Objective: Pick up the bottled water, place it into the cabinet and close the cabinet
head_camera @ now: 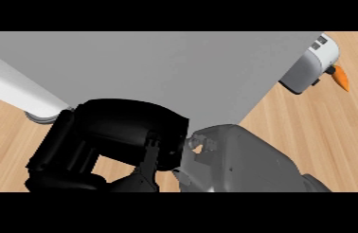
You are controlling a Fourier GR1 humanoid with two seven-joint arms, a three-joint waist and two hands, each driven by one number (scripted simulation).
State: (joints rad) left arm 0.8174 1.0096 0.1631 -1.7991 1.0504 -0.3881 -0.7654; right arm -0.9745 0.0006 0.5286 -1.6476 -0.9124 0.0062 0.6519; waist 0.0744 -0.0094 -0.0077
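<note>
We see no bottled water, and our right hand (119,132) is at the grey cabinet's (154,71) near edge, its grasp impossible to tell, so we judge closing is underway.

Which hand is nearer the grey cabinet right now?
Right. The right hand overlaps the lower edge of the grey cabinet; contact cannot be judged. The left hand is not in view.

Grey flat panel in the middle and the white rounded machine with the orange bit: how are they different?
The grey flat panel is plain, one colour and straight-edged; the white rounded machine has a grey side and an orange bit. The panel fills much of the view; the machine sits small at the top right. Both show some grey.
</note>
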